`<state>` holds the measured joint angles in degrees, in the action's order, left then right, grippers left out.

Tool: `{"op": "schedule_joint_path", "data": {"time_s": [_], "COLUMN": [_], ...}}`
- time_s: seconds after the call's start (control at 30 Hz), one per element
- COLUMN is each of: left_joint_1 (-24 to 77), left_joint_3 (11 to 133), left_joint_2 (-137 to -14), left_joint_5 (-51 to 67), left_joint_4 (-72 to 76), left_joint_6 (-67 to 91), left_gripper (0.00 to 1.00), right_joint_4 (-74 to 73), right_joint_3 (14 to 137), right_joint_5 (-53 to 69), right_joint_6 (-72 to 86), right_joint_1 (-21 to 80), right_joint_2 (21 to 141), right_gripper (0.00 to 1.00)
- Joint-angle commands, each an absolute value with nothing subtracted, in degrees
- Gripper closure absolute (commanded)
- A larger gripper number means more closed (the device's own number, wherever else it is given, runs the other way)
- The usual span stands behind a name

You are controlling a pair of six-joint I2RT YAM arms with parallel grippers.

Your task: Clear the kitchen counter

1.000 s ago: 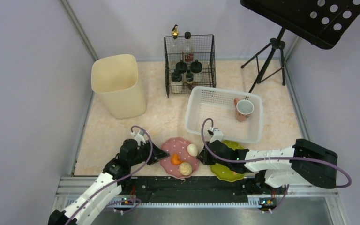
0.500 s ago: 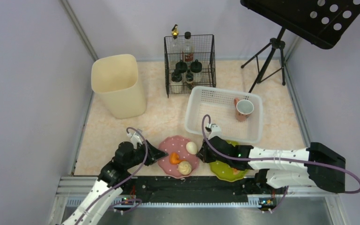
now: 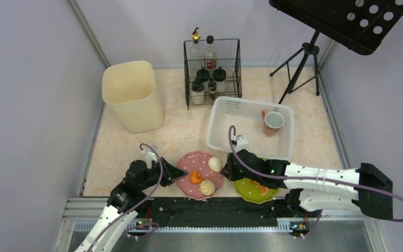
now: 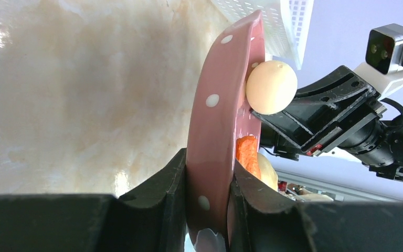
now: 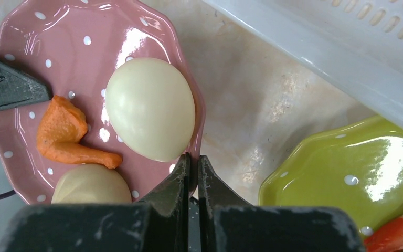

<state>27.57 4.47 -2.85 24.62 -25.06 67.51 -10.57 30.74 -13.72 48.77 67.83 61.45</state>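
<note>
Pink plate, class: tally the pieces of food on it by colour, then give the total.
On the pink plate:
Cream: 2 (egg, ball)
Orange: 1 (orange piece)
Total: 3

Top external: high, behind the bases, looking down over the whole kitchen counter (image 3: 183, 134); wrist views: close, low; pink plate (image 3: 188, 164) shared by all three.

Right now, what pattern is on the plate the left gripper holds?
The plate is pink with white dots; right wrist view shows it best.
</note>
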Motion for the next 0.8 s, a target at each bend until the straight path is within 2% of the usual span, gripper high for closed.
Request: {"op": "schedule_joint_path", "data": {"time_s": [0.0,0.3,0.47,0.77], "left_joint_1": [27.12,27.08,27.1,26.76], "left_joint_3": [10.44,17.37,21.64,36.7], "left_joint_2": [-2.18,-6.54,-14.64,-30.84], "left_joint_5": [26.93,24.6,23.53,18.5], "left_joint_4": [-20.33,-16.77,-10.82,-9.83], "left_joint_6": [70.83,69.41,67.5,58.94], "left_gripper": [1.0,1.0,1.0,1.0], "right_joint_4": [-15.37,-19.5,-21.84,-27.12], "right_joint_3": [35.56,41.95,46.51,53.57], "right_joint_5": [-15.11,-16.92,-20.09,-24.73], "right_joint_6": [45.66,42.93,40.88,35.67], "right_joint_1": [68.72,68.79,68.73,66.01], "right_joint_2": [57.95,57.44,56.9,55.78], "right_gripper": [1.0,1.0,1.0,0.99]}}
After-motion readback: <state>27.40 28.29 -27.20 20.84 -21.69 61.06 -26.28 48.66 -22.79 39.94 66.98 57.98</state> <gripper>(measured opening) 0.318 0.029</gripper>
